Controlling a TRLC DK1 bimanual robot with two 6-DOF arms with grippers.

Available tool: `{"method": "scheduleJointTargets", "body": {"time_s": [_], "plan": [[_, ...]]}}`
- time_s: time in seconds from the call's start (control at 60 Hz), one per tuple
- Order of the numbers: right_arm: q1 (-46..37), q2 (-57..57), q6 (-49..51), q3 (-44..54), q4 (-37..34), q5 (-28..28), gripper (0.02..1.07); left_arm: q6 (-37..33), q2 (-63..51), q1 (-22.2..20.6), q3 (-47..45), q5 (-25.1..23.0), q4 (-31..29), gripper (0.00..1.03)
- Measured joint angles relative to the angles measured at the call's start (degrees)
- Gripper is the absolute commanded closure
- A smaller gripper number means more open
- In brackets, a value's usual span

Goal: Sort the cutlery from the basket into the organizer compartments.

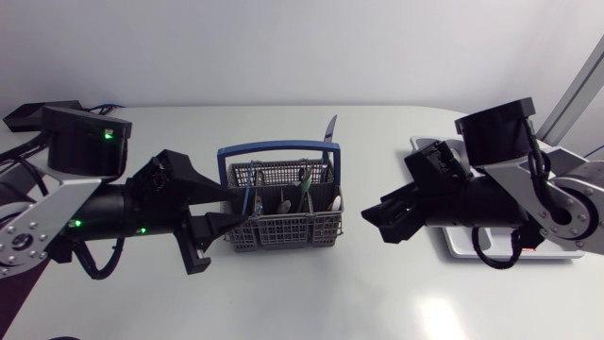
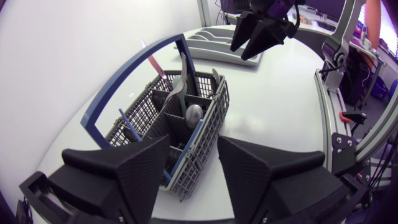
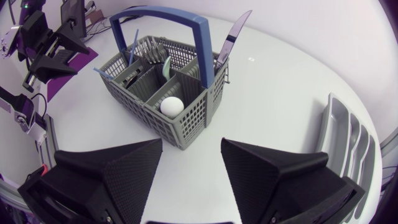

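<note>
The cutlery (image 1: 304, 192) stands upright in the basket (image 1: 283, 232) on the bench (image 1: 377, 293) between the left claw (image 1: 231, 210) and right claw (image 3: 191, 149), both spread wide and empty; light, stiff and slick, the tall knife (image 1: 329, 128) is probably best pinched across its flat exposed end.

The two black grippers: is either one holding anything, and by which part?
Nothing is held. The left gripper and right gripper are both open and empty, flanking the basket.
</note>
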State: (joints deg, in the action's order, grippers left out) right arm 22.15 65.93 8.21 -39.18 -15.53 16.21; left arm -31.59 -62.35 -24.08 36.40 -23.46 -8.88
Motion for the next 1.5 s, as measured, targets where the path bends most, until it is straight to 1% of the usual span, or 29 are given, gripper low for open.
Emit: {"method": "scheduleJointTargets", "body": {"time_s": [0.033,0.067,0.15,0.217,0.433,0.717,0.817,0.917,0.95,1.0,1.033,1.167,1.317,1.4,1.5], "plan": [[0.2,0.0,0.0,0.1,-0.2,0.0,0.34,-0.2,-0.8,-0.2,-0.1,0.2,0.6,0.46],[0.3,0.0,0.1,0.1,-0.2,-0.1,0.34,-0.3,-1.3,-0.5,-0.3,0.8,1.2,0.46],[1.8,0.0,0.9,0.7,0.2,-3.2,0.34,-0.7,-2.3,-0.9,-1.1,2.6,3.0,0.46],[2.5,0.0,1.1,1.3,0.3,-4.1,0.34,-1.3,-2.4,-0.8,-1.7,3.0,3.5,0.46],[2.9,0.1,1.3,2.6,0.7,-4.5,0.34,-1.7,-0.5,-0.7,-4.7,3.5,2.8,0.46],[3.7,0.2,1.3,2.6,0.7,-4.5,0.34,-4.1,0.1,-0.7,-7.7,4.9,2.8,0.47],[3.7,0.1,1.3,3.0,0.8,-4.5,0.34,-4.6,-0.5,-0.6,-7.7,5.1,4.1,0.47],[3.7,0.1,1.3,3.4,0.8,-4.5,0.34,-5.2,-3.1,0.6,-7.7,5.4,5.9,0.47],[3.7,0.1,1.3,3.4,0.8,-4.5,0.34,-5.7,-4.3,1.1,-7.7,5.4,6.3,0.49],[3.7,0.1,1.3,3.4,0.8,-4.5,0.34,-6.0,-5.6,1.5,-7.7,5.6,6.8,0.61],[3.7,0.1,1.3,3.4,0.7,-4.5,0.34,-6.0,-6.4,1.8,-7.7,5.6,7.4,0.66],[3.7,0.1,1.3,3.6,0.8,-4.5,0.34,-6.2,-9.5,2.8,-7.6,5.6,10.3,0.67],[3.7,0.1,1.3,3.9,0.8,-4.5,0.34,-6.2,-10.1,3.4,-7.6,5.6,10.5,0.67],[3.7,0.1,1.3,4.0,0.8,-4.5,0.34,-6.2,-9.7,3.4,-7.6,5.6,10.3,0.66],[3.7,0.1,1.3,4.1,0.8,-4.5,0.34,-6.2,-6.4,2.4,-7.6,5.8,7.3,0.66]]}}
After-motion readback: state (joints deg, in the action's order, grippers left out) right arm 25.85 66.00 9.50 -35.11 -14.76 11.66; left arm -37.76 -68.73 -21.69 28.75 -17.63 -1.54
